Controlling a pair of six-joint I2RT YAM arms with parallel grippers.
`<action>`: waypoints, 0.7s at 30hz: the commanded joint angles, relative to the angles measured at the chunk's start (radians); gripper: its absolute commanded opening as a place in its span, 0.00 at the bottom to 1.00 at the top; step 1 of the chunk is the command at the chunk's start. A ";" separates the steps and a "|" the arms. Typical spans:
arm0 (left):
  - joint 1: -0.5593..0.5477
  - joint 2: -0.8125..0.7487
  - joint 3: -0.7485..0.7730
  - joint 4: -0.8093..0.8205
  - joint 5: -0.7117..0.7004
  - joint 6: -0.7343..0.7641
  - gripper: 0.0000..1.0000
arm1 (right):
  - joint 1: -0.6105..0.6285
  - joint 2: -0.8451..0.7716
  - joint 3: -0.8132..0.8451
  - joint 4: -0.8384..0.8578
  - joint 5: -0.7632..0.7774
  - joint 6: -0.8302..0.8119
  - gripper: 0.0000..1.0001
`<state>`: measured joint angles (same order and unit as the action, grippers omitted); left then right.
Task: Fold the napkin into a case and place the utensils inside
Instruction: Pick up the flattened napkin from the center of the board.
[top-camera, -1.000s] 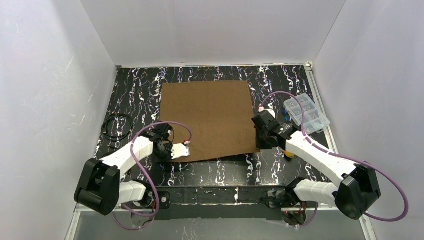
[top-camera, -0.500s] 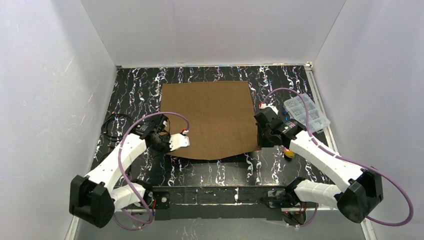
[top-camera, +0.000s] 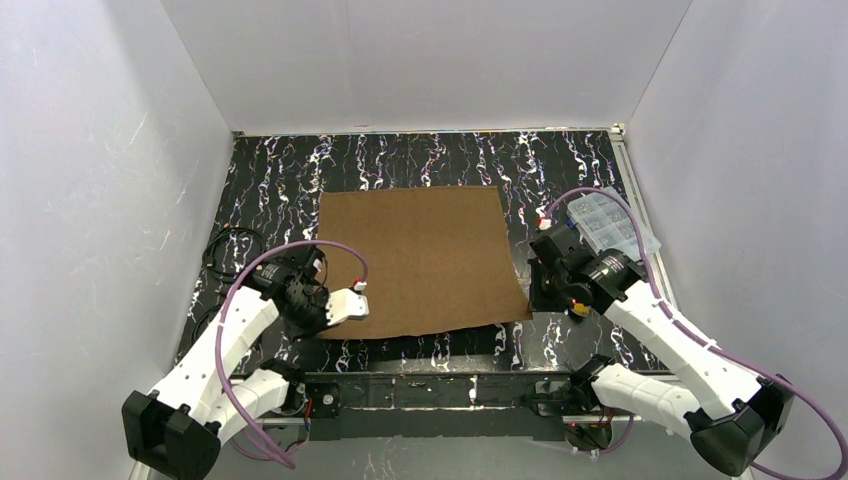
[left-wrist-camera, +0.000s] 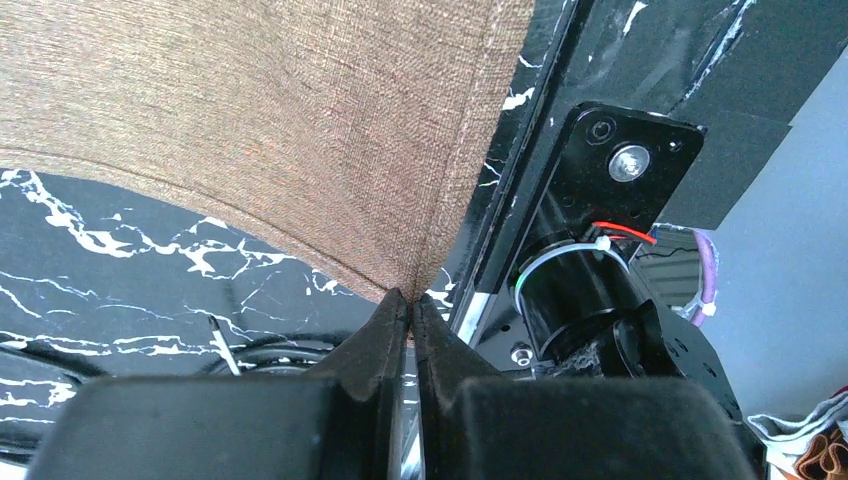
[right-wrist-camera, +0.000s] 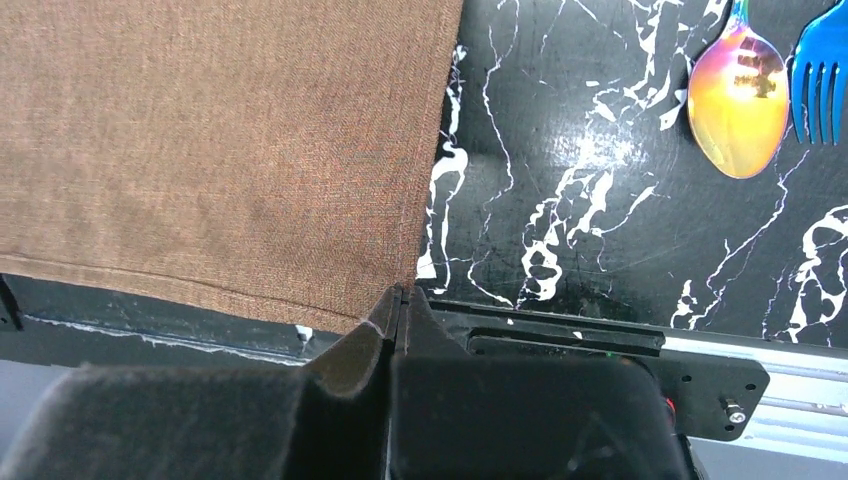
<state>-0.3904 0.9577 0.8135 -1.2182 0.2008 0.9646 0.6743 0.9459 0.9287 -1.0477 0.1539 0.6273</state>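
Left arm (top-camera: 215, 345): elbow low at the near left, forearm reaching forward and inward, wrist bent toward the table's middle. Left gripper (left-wrist-camera: 405, 303): fingers pressed together, tips pinching one near corner of the napkin (top-camera: 420, 260). Right arm (top-camera: 680, 340): elbow low at the near right, forearm angled forward and inward. Right gripper (right-wrist-camera: 398, 297): fingers closed tight on the other near corner, cloth caught between the tips

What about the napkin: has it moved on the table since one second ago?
Yes. The napkin has slid toward the near side of the table: more marble now shows between its far edge and the back wall.
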 joint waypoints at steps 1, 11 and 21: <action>-0.002 0.038 0.102 -0.014 0.017 -0.026 0.00 | -0.002 0.049 0.099 0.005 0.018 0.005 0.01; 0.000 0.292 0.349 0.194 -0.204 -0.130 0.00 | -0.028 0.308 0.324 0.163 0.131 -0.094 0.01; 0.065 0.475 0.441 0.409 -0.382 -0.145 0.00 | -0.190 0.538 0.445 0.327 0.105 -0.186 0.01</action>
<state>-0.3618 1.3792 1.1782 -0.9066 -0.0856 0.8364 0.5335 1.4132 1.3010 -0.8242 0.2558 0.4900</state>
